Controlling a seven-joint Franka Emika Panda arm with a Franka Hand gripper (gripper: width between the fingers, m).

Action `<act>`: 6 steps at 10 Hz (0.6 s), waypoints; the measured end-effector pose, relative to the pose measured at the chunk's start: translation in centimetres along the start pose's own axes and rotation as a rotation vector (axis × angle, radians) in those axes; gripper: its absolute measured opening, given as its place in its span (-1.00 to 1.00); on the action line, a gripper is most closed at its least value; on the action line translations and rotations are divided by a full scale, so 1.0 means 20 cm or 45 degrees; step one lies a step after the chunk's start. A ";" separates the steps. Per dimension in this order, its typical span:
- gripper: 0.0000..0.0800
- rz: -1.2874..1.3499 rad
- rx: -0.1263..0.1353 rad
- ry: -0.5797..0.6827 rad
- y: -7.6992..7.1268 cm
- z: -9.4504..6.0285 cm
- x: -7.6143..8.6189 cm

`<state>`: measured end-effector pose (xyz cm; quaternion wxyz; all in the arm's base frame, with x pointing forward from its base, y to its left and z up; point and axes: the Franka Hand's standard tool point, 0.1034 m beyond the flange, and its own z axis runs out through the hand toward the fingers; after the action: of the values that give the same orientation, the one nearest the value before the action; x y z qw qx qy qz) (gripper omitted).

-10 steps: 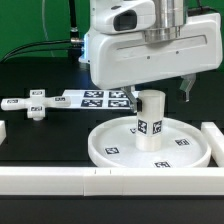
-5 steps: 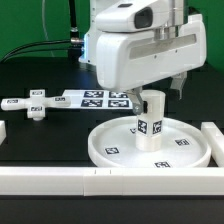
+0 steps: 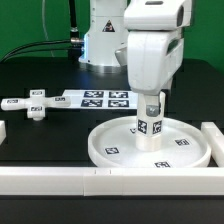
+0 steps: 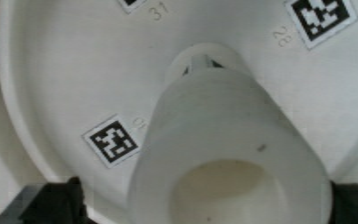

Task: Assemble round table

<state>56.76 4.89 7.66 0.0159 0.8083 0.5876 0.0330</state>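
Note:
The round table's disc (image 3: pixel 118 146) lies flat near the front, rimmed and tagged. The short cylinder leg (image 3: pixel 150 126) stands upright on its hub. My gripper (image 3: pixel 152 100) hangs straight over the leg's top, open, one finger on each side of it. In the wrist view I look down the leg (image 4: pixel 229 130) onto the disc (image 4: pixel 78 70). My dark fingertips (image 4: pixel 48 203) show at the corners, astride the leg with a little room, and the gripper (image 4: pixel 220 208) is off-centre, the leg close to the right fingertip. The cross-shaped foot (image 3: pixel 35 103) lies apart at the exterior view's left.
The marker board (image 3: pixel 100 97) lies behind the disc. White border blocks run along the front (image 3: pixel 90 181), at the exterior view's right (image 3: pixel 213 138) and at its left edge (image 3: pixel 3 130). The arm's base (image 3: pixel 100 40) stands at the back.
The wrist has turned about its vertical axis above the leg, so the hand now shows its narrow side. Leg, disc and foot have not moved. The jaws stay open.

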 end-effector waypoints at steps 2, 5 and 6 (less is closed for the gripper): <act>0.62 -0.145 -0.004 -0.011 0.00 0.00 -0.01; 0.62 -0.457 -0.028 -0.047 0.01 0.01 -0.02; 0.62 -0.574 -0.029 -0.067 0.01 0.02 -0.02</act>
<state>56.86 4.52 7.32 0.0472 0.6569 0.7524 0.0142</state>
